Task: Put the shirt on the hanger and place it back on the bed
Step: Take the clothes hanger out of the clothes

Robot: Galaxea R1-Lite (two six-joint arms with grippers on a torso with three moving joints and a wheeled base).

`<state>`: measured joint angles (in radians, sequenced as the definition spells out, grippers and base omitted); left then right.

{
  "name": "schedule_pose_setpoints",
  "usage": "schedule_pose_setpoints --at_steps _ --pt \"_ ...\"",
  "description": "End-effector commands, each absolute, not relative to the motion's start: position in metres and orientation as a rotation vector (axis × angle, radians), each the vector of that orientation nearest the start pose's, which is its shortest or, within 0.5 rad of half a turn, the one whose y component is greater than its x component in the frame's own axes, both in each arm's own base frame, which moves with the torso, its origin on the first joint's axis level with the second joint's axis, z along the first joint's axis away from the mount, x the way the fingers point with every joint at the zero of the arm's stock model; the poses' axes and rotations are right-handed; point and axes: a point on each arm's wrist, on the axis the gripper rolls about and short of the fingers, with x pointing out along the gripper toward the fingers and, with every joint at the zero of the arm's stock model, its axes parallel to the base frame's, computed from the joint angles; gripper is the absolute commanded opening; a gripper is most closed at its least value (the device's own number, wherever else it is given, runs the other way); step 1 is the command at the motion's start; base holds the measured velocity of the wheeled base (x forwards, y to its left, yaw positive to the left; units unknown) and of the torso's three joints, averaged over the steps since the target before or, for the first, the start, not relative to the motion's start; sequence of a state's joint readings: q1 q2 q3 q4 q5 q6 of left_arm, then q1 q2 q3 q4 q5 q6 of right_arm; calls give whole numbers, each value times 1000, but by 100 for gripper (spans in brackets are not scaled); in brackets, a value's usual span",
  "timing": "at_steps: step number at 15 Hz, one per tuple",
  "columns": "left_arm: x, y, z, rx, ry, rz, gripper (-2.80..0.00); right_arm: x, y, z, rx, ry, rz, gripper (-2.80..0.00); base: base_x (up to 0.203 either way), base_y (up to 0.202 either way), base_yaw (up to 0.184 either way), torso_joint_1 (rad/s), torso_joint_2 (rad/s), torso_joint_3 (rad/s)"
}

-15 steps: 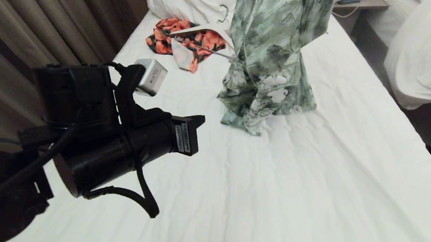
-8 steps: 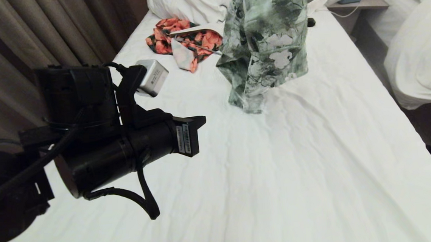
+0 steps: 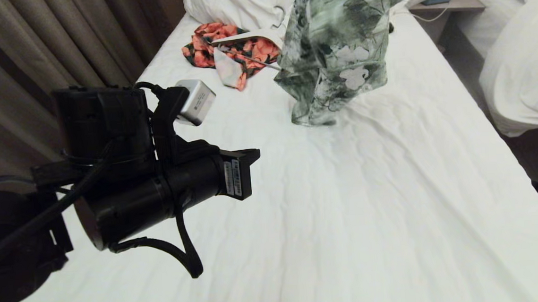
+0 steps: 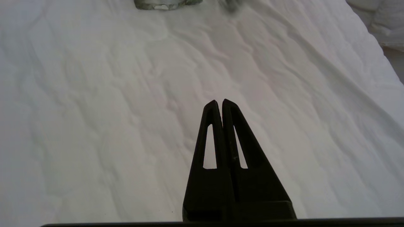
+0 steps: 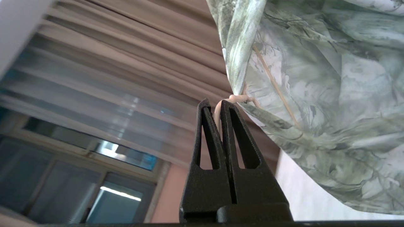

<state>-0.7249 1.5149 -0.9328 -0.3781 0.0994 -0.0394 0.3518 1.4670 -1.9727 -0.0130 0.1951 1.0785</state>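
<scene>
While the right pincer [image 5: 217,108] is gripping only the thin hook of the hanger [image 5: 235,99], the shirt [image 3: 337,46] is hanging above the far part of the bed [image 3: 396,208], its hem just touching the sheet. The hook could be slipping or turning, and the shirt could be sliding off. The left pincer [image 4: 220,104], closed and empty, is pointing over the near sheet.
</scene>
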Motion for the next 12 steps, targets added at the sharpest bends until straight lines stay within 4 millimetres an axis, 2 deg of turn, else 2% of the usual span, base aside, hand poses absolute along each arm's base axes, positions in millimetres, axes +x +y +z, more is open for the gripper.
schedule_pose_setpoints --at_steps 1,5,7,12 --pt "204 -180 244 47 206 -625 -280 144 57 505 1071 -199 772 -280 0 0 0 0 0 0" --pt "202 -183 241 53 216 -637 -280 109 35 514 1036 -285 761 -280 0 0 0 0 0 0" --pt "201 -187 236 61 231 -647 -280 84 25 519 997 -324 781 -280 0 0 0 0 0 0" --pt "199 -191 235 56 210 -664 -280 53 15 518 978 -334 748 -280 0 0 0 0 0 0"
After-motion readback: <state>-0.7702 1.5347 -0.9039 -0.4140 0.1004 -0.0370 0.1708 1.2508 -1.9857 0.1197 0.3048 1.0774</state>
